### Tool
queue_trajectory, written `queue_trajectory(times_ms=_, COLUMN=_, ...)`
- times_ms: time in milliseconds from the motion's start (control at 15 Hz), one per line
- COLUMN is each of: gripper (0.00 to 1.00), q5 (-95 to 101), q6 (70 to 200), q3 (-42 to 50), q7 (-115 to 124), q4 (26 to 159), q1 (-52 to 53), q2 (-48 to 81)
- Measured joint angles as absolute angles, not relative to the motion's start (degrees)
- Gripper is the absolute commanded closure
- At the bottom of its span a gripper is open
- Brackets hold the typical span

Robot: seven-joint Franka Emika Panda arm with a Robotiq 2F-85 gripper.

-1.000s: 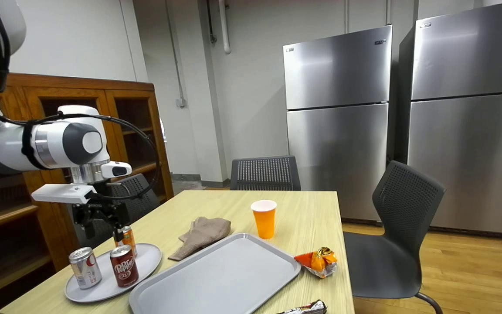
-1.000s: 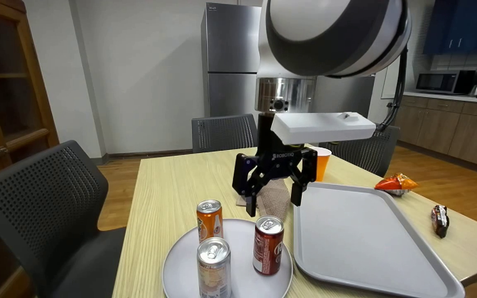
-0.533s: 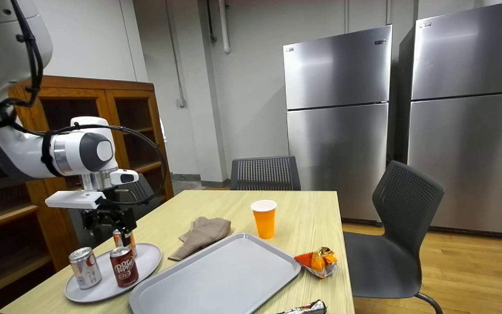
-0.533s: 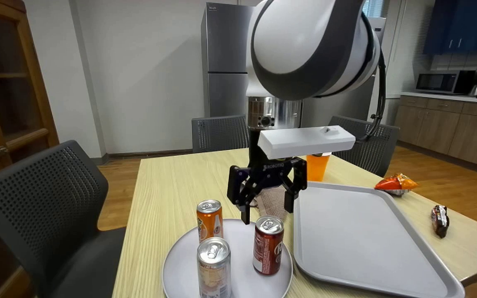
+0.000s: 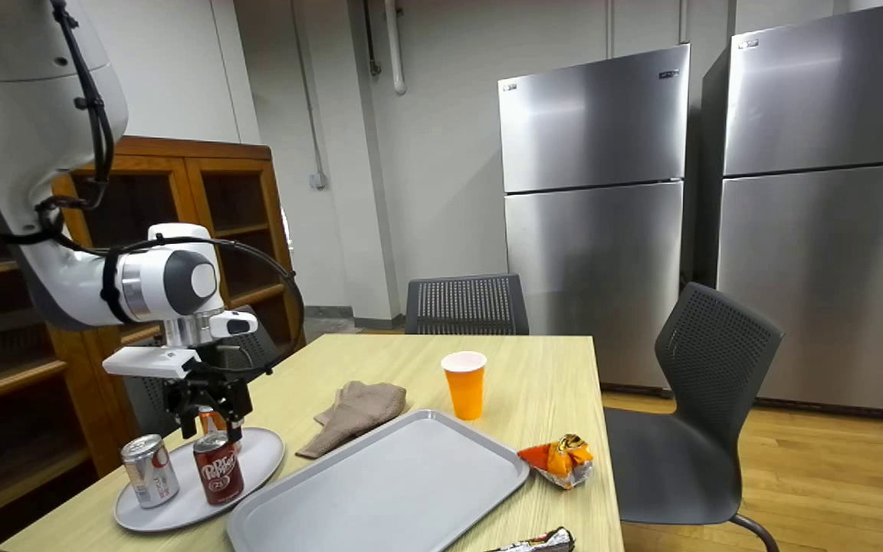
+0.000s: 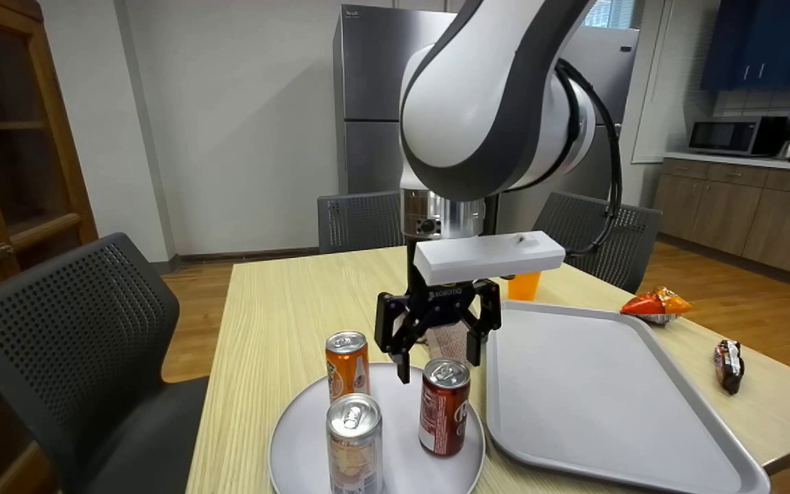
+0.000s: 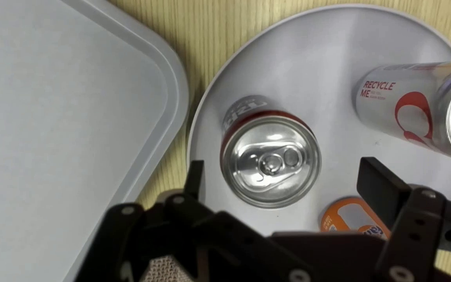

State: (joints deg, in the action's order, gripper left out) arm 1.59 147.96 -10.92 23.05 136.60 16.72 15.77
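My gripper (image 6: 438,365) stands open, jaws wide apart and pointing down, with nothing held. In the wrist view a dark red Dr Pepper can (image 7: 271,162) shows its silver top just ahead of the gap between the fingers; no contact is visible. That can stands upright on a round grey plate (image 7: 315,47). Sharing the plate are a silver can (image 7: 413,105) and an orange Fanta can (image 7: 352,217), partly hidden by the right finger and gripper body. In both exterior views the fingertips hang close to the height of the red can's top (image 5: 218,469).
Beside the plate lies a grey rectangular tray (image 6: 601,391). A brown cloth (image 5: 361,410) and an orange cup (image 5: 465,387) are behind it. A snack bag (image 6: 657,304) and a dark wrapped bar (image 6: 729,366) lie beyond the tray. Chairs (image 5: 698,414) surround the table.
Over the last second my arm has come down toward the plate, the gripper nearing the red can. The jaws have stayed open; cans, plate and tray have not moved.
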Motion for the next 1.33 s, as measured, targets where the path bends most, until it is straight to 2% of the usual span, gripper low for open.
queue_trajectory(times_ms=733, gripper=0.0, q5=1.6, q6=148.2, q3=-8.0, q7=28.6, q4=136.1, q1=19.7, q2=18.5)
queue_trajectory(times_ms=800, gripper=0.25, q5=1.6, q6=148.2, q3=-7.9, q7=28.9, q4=136.1, q1=19.7, q2=18.5)
queue_trajectory(times_ms=867, gripper=0.26, q5=1.6, q6=148.2, q3=-7.8, q7=29.0, q4=136.1, q1=19.7, q2=18.5)
queue_trajectory(times_ms=1133, gripper=0.58, q5=1.6, q6=148.2, q3=-7.5, q7=29.1, q4=136.1, q1=19.8, q2=18.6)
queue_trajectory(times_ms=1200, gripper=0.62, q5=1.6, q6=148.2, q3=-7.5, q7=29.1, q4=136.1, q1=19.9, q2=18.5)
queue_trajectory(times_ms=1333, gripper=0.62, q5=1.6, q6=148.2, q3=-7.5, q7=29.2, q4=136.1, q1=19.9, q2=18.5)
